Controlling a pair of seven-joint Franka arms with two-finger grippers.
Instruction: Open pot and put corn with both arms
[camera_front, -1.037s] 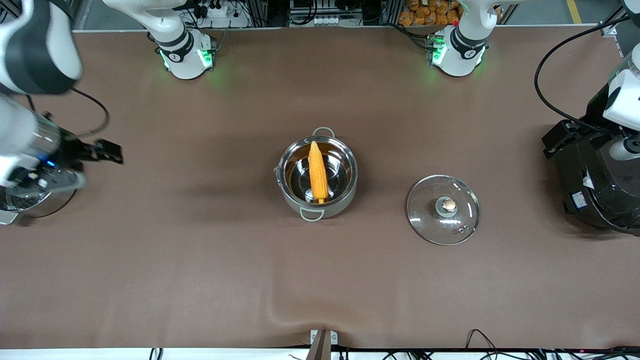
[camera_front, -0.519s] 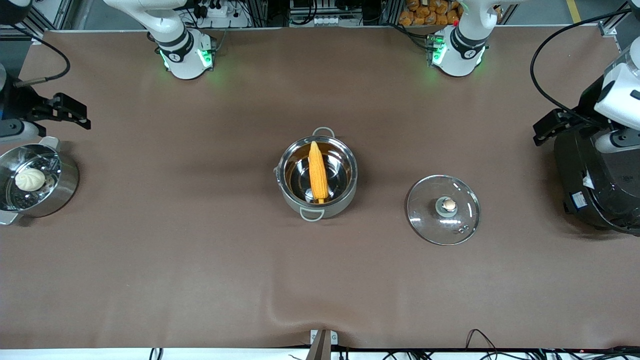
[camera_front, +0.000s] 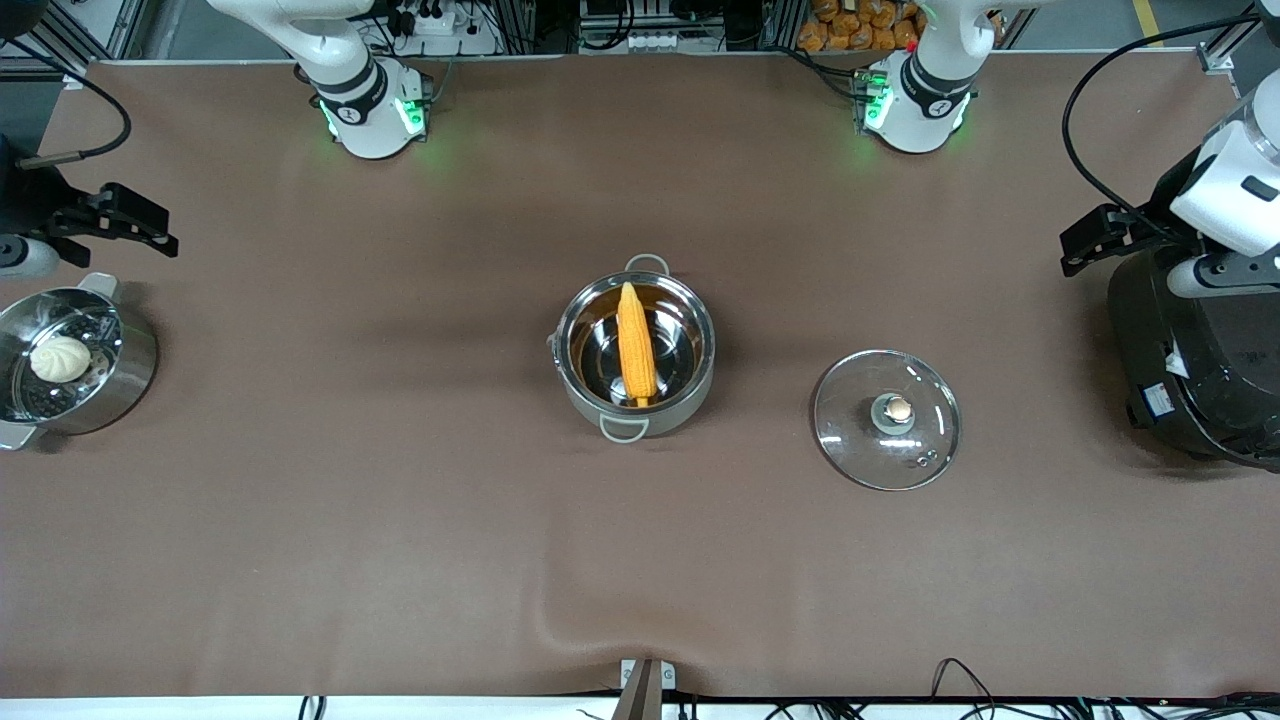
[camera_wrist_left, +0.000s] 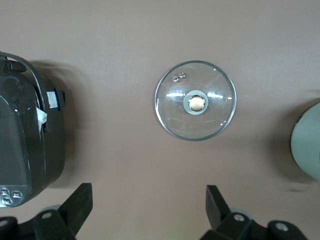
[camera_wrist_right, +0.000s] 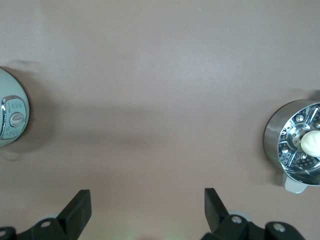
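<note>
pot (camera_front: 634, 349): sitting uncovered mid-counter (camera_front: 400, 520) | corn (camera_front: 635, 343): lying inside pot, tip pointing toward the arm bases | lid (camera_front: 886, 419): lying beside pot, toward left arm's end | left end effector (camera_front: 1098, 238): hanging wide open, empty, by black cooker (camera_front: 1190, 370) | right end effector (camera_front: 115, 228): hanging wide open, empty, near steamer (camera_front: 110, 385)

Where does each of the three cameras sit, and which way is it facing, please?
Front view: high across the table, facing both arm bases; pot with corn inside at centre, left gripper and right gripper open at the table's ends.
Left wrist view: looks down on the glass lid and black cooker; own fingers show.
Right wrist view: looks down on the steamer pot; own fingers show.
Shared: the lid shows in the front and left wrist views.
</note>
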